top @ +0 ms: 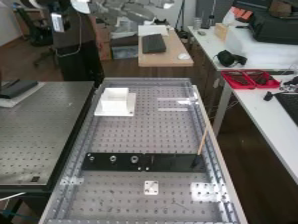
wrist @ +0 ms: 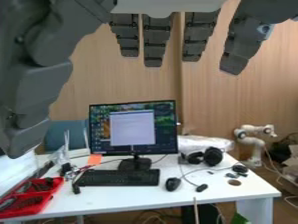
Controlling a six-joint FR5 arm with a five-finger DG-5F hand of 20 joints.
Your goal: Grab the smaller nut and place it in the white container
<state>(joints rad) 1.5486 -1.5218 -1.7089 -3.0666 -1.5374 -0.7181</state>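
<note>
One smaller nut (top: 91, 158) to grab first, with robot hand (wrist: 157, 41) spread wide; must go down and pinch.

On our perforated grey metal bench (top: 143, 132), we see the long flat black bar (top: 173, 162) bearing, left to right, the smaller round metal nut (top: 91, 158), larger round metal nut (top: 113, 159) and round metal bearing (top: 134, 159); behind the bar's left part stands the boxy white container (top: 115, 101).

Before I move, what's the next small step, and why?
Probably turn the open hand down towards the bench: the smaller nut stands on the black bar, while the wrist view faces a monitor on a desk.
</note>
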